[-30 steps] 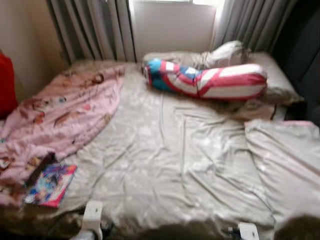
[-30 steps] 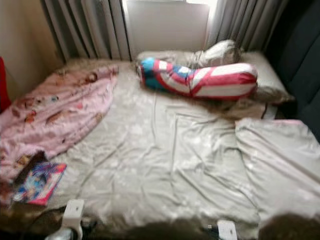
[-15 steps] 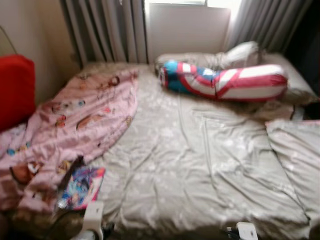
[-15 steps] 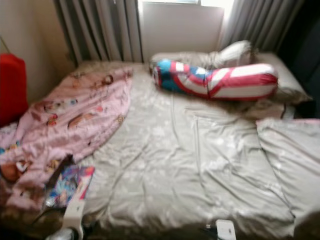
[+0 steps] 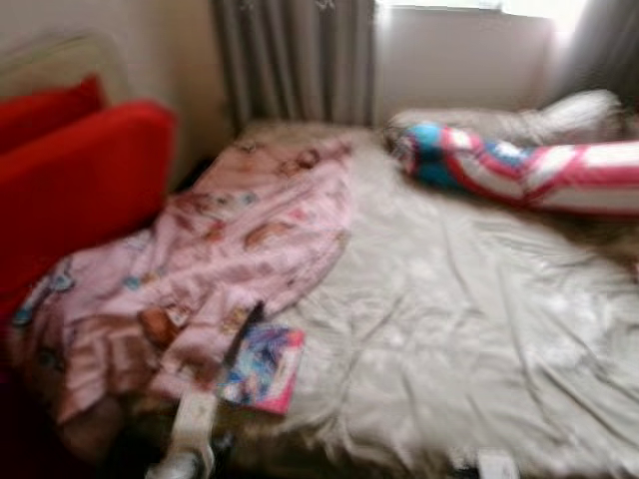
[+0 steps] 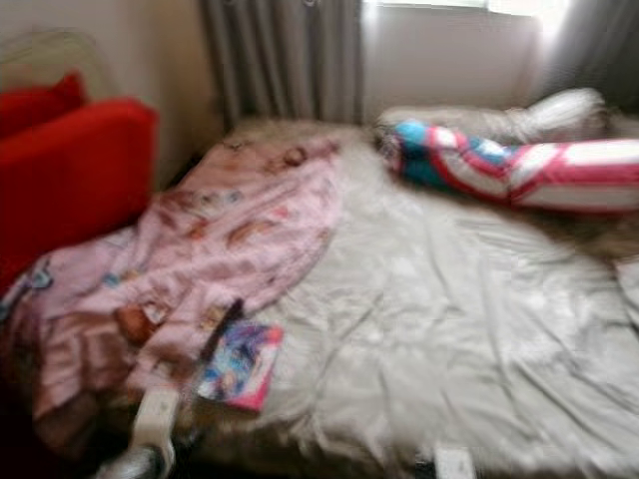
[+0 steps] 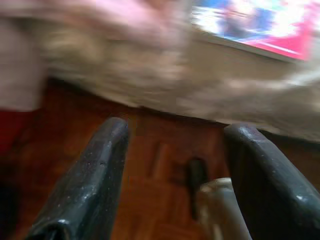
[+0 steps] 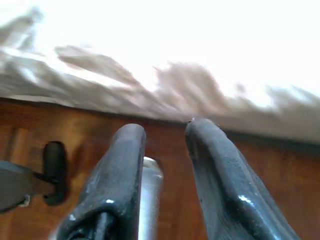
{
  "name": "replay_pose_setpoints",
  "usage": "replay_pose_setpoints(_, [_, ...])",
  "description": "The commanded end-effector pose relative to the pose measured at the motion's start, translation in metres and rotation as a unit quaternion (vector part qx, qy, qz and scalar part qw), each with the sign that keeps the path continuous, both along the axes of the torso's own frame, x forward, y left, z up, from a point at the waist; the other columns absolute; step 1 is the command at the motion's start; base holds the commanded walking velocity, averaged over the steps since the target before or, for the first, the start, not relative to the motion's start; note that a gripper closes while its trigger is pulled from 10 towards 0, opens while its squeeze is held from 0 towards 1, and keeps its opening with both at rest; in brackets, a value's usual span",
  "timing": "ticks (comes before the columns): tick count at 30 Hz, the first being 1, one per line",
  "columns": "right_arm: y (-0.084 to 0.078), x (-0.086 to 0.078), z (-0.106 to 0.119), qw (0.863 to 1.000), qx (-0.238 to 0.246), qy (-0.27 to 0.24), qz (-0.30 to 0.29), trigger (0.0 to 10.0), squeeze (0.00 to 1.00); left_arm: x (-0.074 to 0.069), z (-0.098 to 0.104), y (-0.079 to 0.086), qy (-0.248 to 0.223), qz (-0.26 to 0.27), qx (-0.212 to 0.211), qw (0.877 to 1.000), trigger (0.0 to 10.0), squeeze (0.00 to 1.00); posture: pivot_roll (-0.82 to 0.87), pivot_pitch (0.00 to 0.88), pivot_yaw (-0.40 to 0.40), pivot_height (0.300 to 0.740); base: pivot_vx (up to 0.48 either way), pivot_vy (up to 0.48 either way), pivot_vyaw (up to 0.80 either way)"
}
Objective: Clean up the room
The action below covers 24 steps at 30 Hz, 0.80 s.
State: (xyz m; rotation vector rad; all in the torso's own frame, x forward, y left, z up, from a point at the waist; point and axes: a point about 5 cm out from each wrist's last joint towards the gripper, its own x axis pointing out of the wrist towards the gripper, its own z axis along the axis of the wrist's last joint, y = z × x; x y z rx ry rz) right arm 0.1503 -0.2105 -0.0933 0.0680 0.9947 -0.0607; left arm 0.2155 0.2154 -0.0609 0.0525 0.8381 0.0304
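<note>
Bedroom seen from the foot of a bed, described left to right; the head views are blurred. At 9 o'clock stands a red chair, its lower edge touching a crumpled pink blanket that spills across the bed's left side. At 7 o'clock a colourful book lies flat on the pale sheet, just beside the blanket's hem and near the mattress edge. At 1 o'clock a red, white and blue bolster rests against grey pillows below the curtained window. The left hand hangs low over the wooden floor at the bed's edge, fingers spread and empty, with the book above it on the mattress. The right hand is likewise low over the floor, its fingers a little apart and holding nothing. Judged step: approach and survey, no item yet grasped. The next move probably calls for continuing left past the book, closest of the loose items, with the hands still low.
</note>
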Motion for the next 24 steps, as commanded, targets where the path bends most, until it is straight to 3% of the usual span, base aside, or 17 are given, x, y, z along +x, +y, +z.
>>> replay_pose_setpoints(1, [-0.0084,-0.0066,-0.0010,1.000,-0.009,0.009,-0.011,10.0,0.00,0.0002,-0.0020,-0.0090,0.005,-0.008,-0.009,1.000,10.0,0.00,-0.04,0.000,-0.010,0.740,0.000,0.480,0.00])
replay_pose_setpoints(16, [-0.0086,-0.0066,-0.0010,1.000,-0.008,0.010,-0.013,10.0,0.00,0.0004,-0.0018,-0.0093,0.005,-0.008,-0.009,1.000,10.0,0.00,-0.03,0.000,-0.011,0.740,0.000,0.462,0.00])
replay_pose_setpoints(24, [-0.0085,-0.0067,-0.0011,1.000,-0.008,0.010,-0.013,10.0,0.00,0.0009,-0.0014,-0.0092,0.002,-0.010,-0.008,1.000,10.0,0.00,-0.03,0.000,-0.011,0.740,0.000,0.000,0.00])
